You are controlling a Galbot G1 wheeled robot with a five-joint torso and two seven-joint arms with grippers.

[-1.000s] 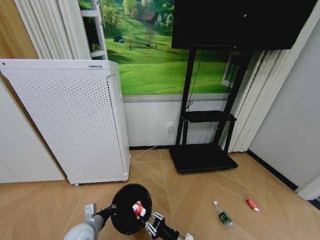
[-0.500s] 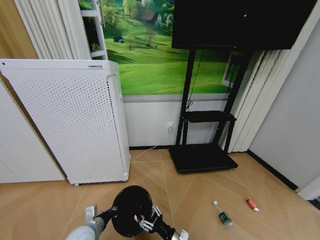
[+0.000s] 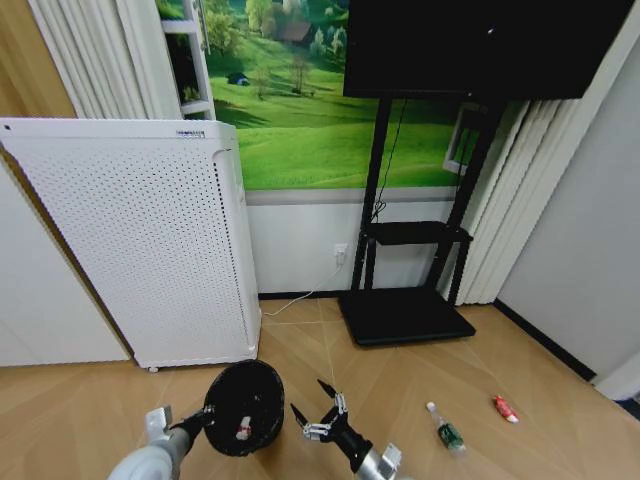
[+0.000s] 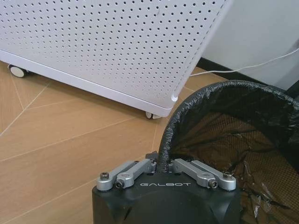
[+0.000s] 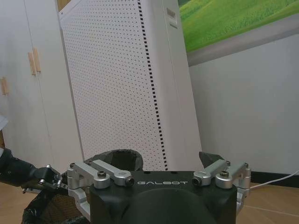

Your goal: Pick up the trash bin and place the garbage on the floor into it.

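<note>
At the lower left of the head view the left gripper is clamping the rim of the trash bin, holding it tilted off the floor; a white-and-red piece of garbage is lying inside the bin; just right of the bin, at bottom centre, the right gripper is hanging with its fingers spread and nothing between them; at lower right a green piece and a red piece are lying on the planks, near each other; the white perforated appliance is standing at left.
</note>
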